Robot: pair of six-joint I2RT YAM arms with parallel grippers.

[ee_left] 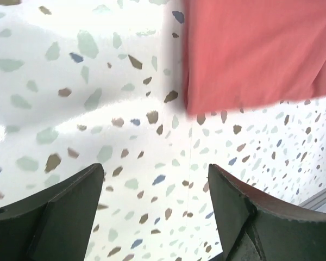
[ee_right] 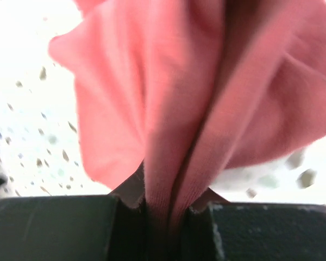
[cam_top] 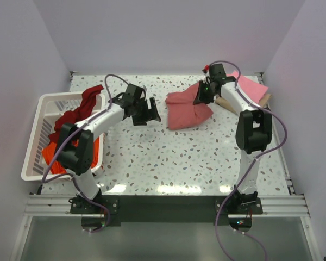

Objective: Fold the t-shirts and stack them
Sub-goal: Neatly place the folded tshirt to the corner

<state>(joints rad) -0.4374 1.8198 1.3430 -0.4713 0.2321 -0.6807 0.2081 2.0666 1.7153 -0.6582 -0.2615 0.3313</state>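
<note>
Rose-red t-shirt (cam_top: 186,113), toward the tabletop's far edge: your right gripper (ee_right: 163,215) pinches what looks like a doubled fold, your left gripper (ee_left: 155,201) stands spread and empty near its left edge; draw it over slowly, edges aligned.

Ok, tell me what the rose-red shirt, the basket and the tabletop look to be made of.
The rose-red shirt: soft matte knit cloth, likely cotton jersey; it creases and bunches limply.
The basket: white, probably moulded plastic; thin rigid slatted walls.
The tabletop: white speckled terrazzo-look surface, stone or laminate, cannot tell; glossy, with bright reflections.
</note>
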